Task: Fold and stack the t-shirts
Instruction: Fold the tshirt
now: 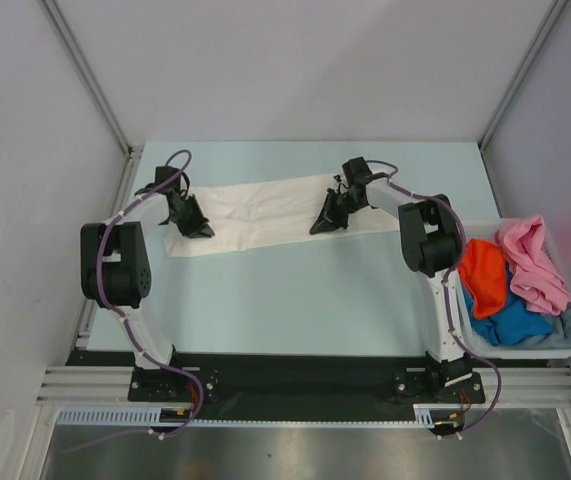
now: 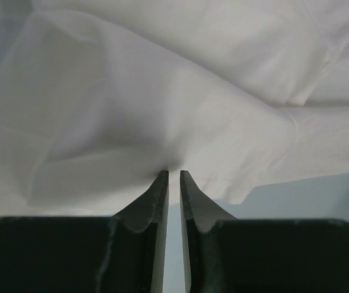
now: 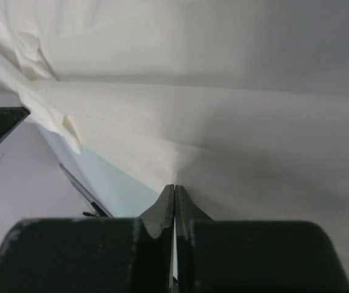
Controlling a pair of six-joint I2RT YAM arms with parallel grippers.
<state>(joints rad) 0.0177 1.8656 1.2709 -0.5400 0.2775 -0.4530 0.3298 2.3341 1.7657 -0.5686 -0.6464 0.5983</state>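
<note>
The left gripper [image 2: 174, 174] has its jaws drawn nearly together, only a thin slit between them. The white t-shirt [image 2: 162, 91] puckers into creases right at the tips, so it appears pinched there. The right gripper [image 3: 174, 187] has its jaws pressed flat against each other, and the same white cloth gathers to a point where they meet.

From above, both grippers point down onto the near edge of the white shirt. The left one sits close to its left end and the right one partway in from its right end. The shirt lies as a long, narrow band across the far half of the pale blue table [image 1: 295, 300], its left end a little nearer the arms than its right.

Well apart, at the table's right edge, a pale plastic bin [image 1: 525, 351] holds the other shirts heaped together: pink t-shirt [image 1: 535, 260] on top, orange t-shirt [image 1: 484, 276] beside it, bright blue t-shirt [image 1: 515, 322] beneath, and grey-blue t-shirt [image 1: 570, 322] at the near right corner.
</note>
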